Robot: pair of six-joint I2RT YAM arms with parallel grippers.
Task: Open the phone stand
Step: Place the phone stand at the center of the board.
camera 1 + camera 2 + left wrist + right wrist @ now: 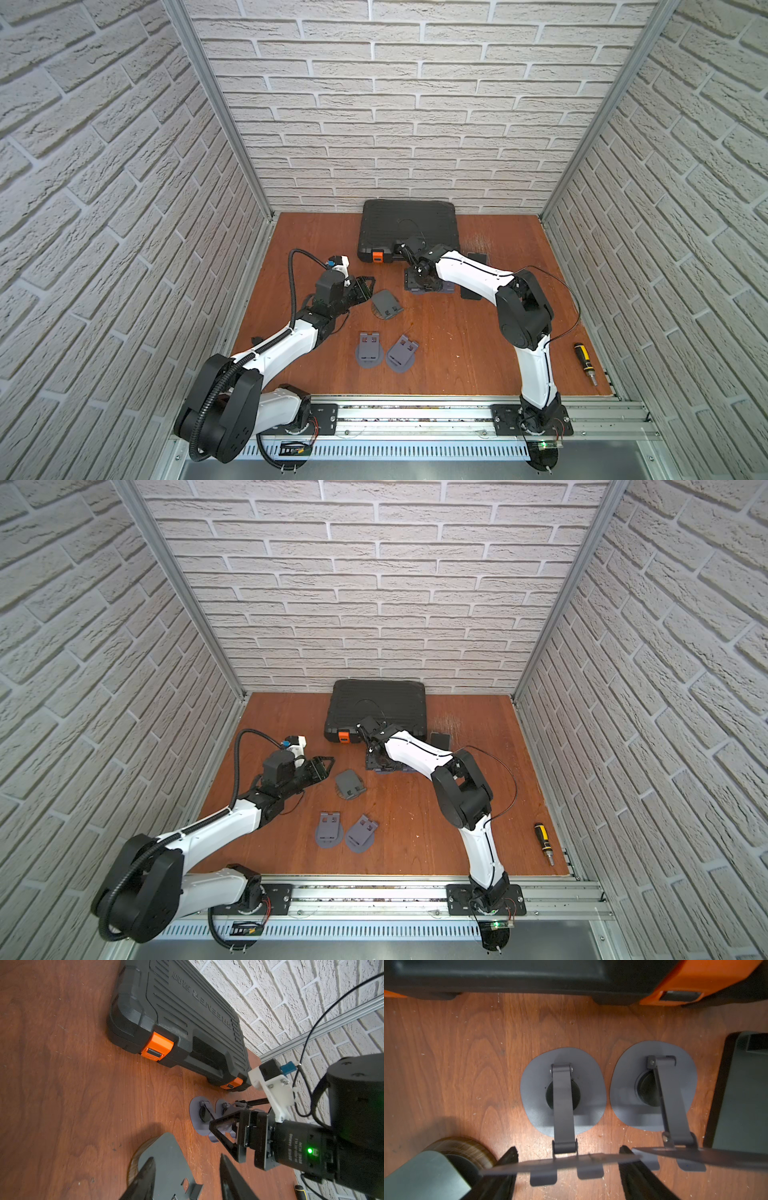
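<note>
Grippers first. Right gripper [568, 1149] points down at the table [457, 353], just in front of the black case [409, 230]. In its wrist view the fingers [508, 1159] stand well apart. The rest plate of the opened phone stand [562, 1093] crosses both fingers edge-on. I cannot tell whether it touches them, and nothing looks clamped. The second opened stand [652, 1088] sits just beside it, its plate blurred and cut off at the frame edge. In both top views the right arm hides nearly all of this pair.

Left gripper [187, 1158]: jaws apart and empty, hovering just beside the folded stand [386, 305], which lies on a round wood-patterned roll. The left wrist view shows only the fingertips; the rest is cut off.

Farther out, the front folded stand [369, 349] and the neighbouring folded stand [402, 353] lie side by side near the front edge. A dark slab [741, 1088] sits beside the second opened stand, half out of frame; I cannot say what it is. The screwdriver [585, 363] lies well apart, by the table's right edge.
</note>
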